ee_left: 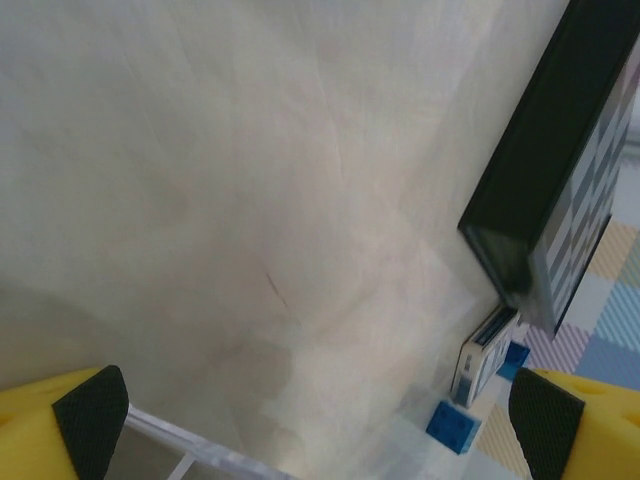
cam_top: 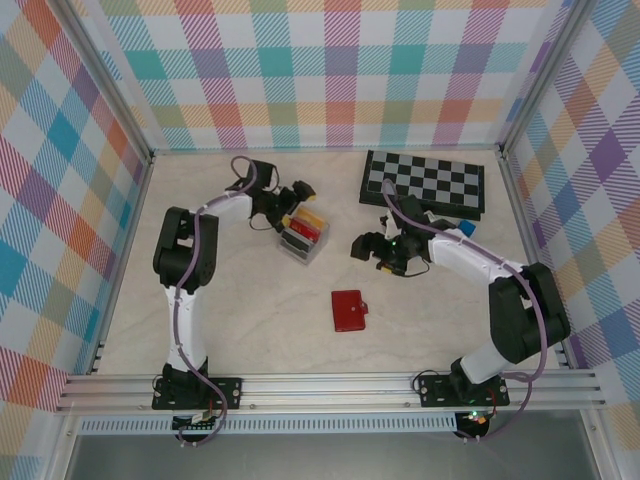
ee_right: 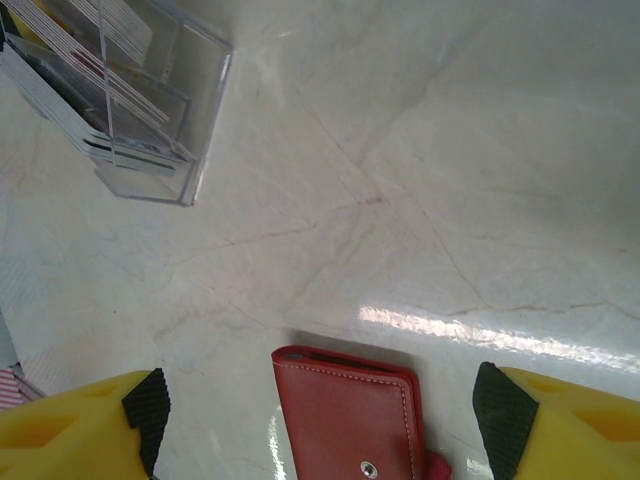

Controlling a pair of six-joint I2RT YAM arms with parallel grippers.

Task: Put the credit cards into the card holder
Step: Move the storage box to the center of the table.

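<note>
stitched red card holder [ee_right: 350, 420] (folded flat), clear plastic box [ee_right: 150, 100]

White-and-black left arm [cam_top: 183, 250], matching right arm [cam_top: 470, 256], lilac cables [cam_top: 178, 315] along both, black base plates [cam_top: 197, 391], yellow jaws, black pads [ee_left: 92, 415]

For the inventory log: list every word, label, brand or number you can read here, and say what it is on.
No text here can be read.
Blue-and-white box: printing too blurred to read.
Cards in the clear box: too small to read.
Card holder: no lettering shows.
Chessboard: squares only, no lettering.
</note>
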